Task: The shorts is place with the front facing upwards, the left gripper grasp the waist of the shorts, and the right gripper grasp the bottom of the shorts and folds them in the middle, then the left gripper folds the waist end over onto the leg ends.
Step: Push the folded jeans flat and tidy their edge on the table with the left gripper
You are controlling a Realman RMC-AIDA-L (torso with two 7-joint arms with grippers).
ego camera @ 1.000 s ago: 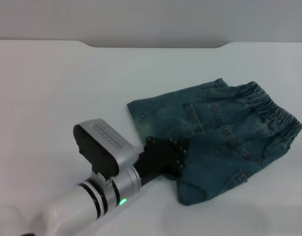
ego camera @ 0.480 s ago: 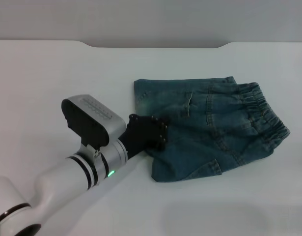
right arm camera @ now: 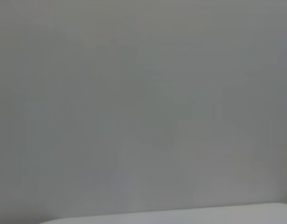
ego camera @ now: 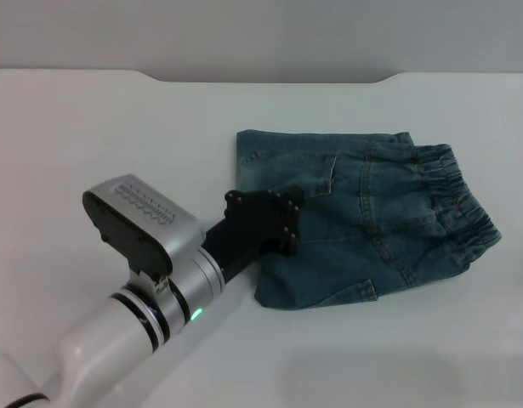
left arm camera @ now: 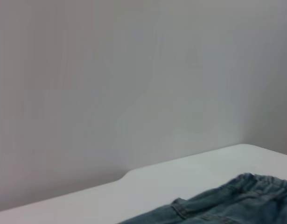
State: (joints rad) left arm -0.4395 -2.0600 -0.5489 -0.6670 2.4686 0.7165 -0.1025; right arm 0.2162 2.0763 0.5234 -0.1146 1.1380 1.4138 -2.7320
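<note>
The shorts lay on the white counter, right of centre in the head view, folded in half lengthwise into a compact rectangle. The waist of the shorts, a ruched elastic band, formed the edge farthest to the right, and a patch pocket faced upward near the far left corner. The hemmed leg ends lay at the left edge, partly hidden behind the left pincer.

The left pincer was moving at the left edge of the folded shorts, its black body overlapping the denim. Its fingers were closed; whether they held the fabric could not be told. Its silver-grey arm, with a green light, extended toward the near left corner.

In the left wrist view, the waistband and the far denim edge showed above the counter.

The right pincer was out of sight in every view
</note>
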